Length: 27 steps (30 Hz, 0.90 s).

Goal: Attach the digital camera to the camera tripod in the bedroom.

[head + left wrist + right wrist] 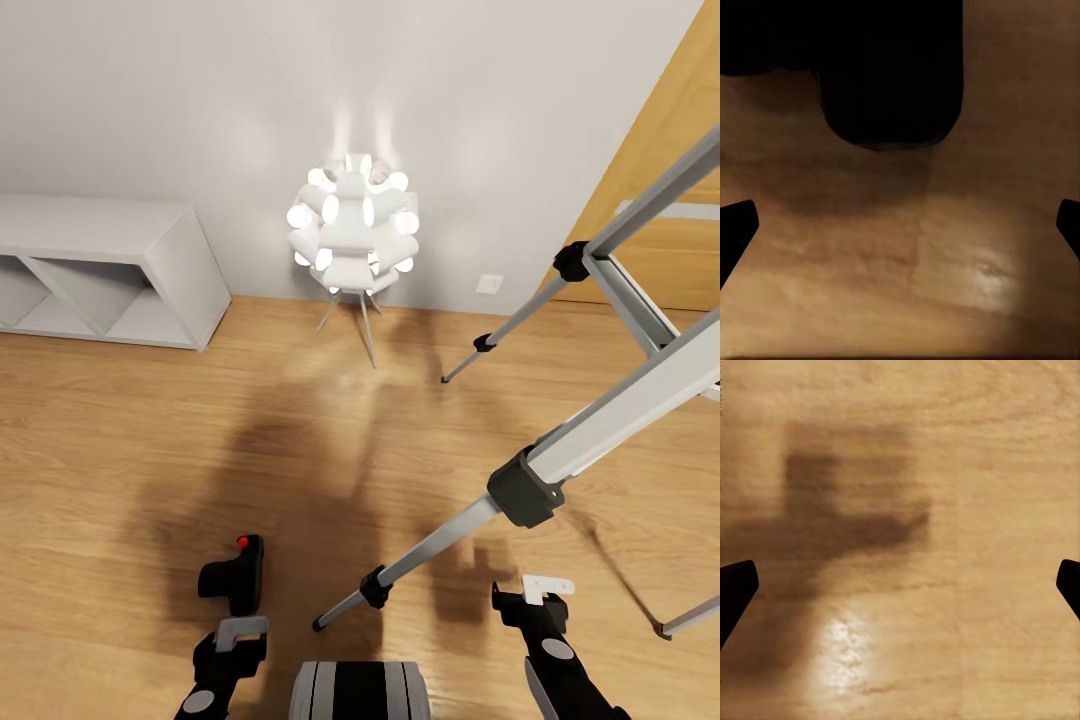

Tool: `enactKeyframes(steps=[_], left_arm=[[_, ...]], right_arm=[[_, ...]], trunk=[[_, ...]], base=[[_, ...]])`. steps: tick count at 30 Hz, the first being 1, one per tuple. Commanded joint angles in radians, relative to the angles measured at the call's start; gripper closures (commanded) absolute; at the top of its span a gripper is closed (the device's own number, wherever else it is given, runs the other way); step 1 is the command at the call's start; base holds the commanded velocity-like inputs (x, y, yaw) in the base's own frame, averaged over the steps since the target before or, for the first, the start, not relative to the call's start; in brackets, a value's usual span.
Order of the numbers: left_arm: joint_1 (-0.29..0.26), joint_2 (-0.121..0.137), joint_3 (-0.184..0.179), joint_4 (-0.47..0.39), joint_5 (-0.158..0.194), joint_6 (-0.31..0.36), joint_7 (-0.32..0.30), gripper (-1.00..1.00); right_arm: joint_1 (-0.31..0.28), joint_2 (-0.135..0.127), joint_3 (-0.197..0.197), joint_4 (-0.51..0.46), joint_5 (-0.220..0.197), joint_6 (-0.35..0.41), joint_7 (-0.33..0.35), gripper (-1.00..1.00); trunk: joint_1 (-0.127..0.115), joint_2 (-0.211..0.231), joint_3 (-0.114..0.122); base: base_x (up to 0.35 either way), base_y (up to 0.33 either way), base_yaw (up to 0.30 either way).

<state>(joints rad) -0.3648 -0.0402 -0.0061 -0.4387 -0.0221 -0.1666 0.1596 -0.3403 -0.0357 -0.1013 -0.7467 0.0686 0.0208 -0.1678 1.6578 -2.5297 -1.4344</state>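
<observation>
Camera tripod (560,455) stands right, legs splayed for footing; digital camera (236,574) lies on wood floor (120,450) just ahead of my left gripper (240,632), jaws spread for pickup; right gripper (535,595) spread, idle

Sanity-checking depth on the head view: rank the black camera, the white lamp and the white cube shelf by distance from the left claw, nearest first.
1. Small black boxy digital camera with a red spot: on the wood floor just ahead of the left claw.
2. White cube shelf unit: far left, against the wall.
3. White glowing lamp on thin legs: ahead, by the wall.

Shelf and lamp are too close to call.
</observation>
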Motion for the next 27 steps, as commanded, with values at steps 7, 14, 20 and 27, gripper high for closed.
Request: enactKeyframes(steps=[7, 14, 20, 27], left_arm=[[0.000, 0.000, -0.001, 0.006, -0.003, -0.006, 0.005, -1.00], [-0.001, -0.003, 0.000, 0.006, -0.004, -0.007, 0.005, -1.00], [0.000, -0.005, 0.001, 0.002, -0.002, -0.007, 0.006, -1.00], [-0.001, -0.006, 0.004, -0.009, 0.004, -0.007, 0.019, -1.00]], right_arm=[[0.000, 0.000, 0.000, 0.000, 0.007, 0.002, -0.002, -1.00], [0.000, 0.000, 0.001, 0.000, 0.006, 0.002, -0.001, -1.00], [0.000, 0.000, 0.001, 0.000, 0.007, 0.002, -0.001, -1.00], [0.000, 0.000, 0.002, 0.001, 0.007, 0.002, -0.002, -1.00]], trunk=[[0.000, 0.000, -0.001], [0.000, 0.000, -0.001], [0.000, 0.000, -0.001], [0.000, 0.000, -0.001]], base=[[0.000, 0.000, 0.000], [0.000, 0.000, 0.000], [0.000, 0.000, 0.000], [0.053, 0.000, 0.000]])
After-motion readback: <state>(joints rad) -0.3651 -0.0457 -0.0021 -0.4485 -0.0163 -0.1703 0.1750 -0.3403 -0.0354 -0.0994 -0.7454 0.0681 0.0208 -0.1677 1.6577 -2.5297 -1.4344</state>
